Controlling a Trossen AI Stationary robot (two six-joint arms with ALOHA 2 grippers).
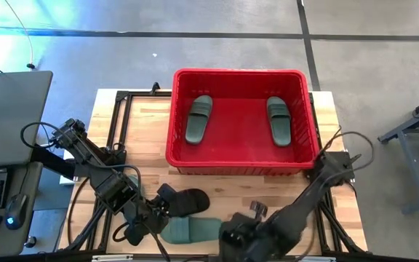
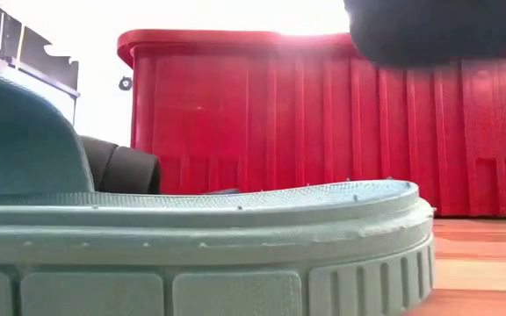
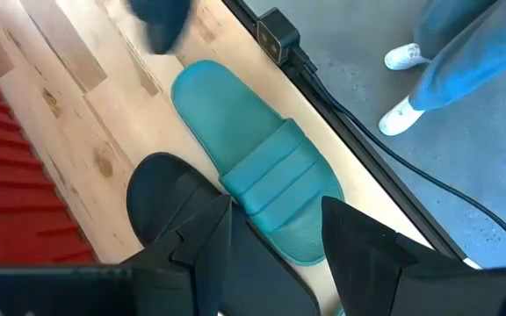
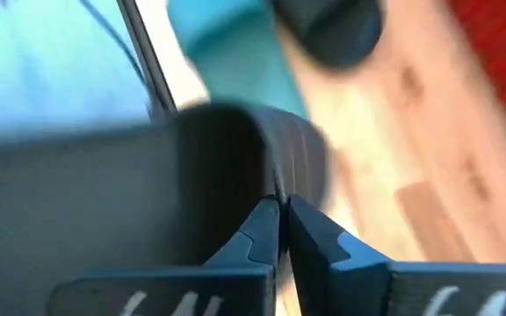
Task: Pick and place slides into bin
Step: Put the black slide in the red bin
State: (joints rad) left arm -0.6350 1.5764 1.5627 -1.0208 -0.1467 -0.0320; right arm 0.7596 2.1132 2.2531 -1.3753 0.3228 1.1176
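Observation:
The red bin stands at the far middle of the table with two green slides lying flat in it. A green slide lies sole-down near the front edge. A black slide lies just behind it. My left gripper is open over the green slide's end, one finger on either side. I cannot tell whether it touches. My right gripper, to the right of the green slide, is shut on a second black slide. My right gripper pinches a thin edge of the black slide between its two fingertips, beside a ribbed part. The slide itself hides which part this is. In the low view a dark shape hangs high, clear of the table.
The bin's near wall rises close behind the slides. A bare wooden strip lies between the bin and the front edge. A black frame rail and cables run along the front edge. A person's legs and white shoes stand beyond it.

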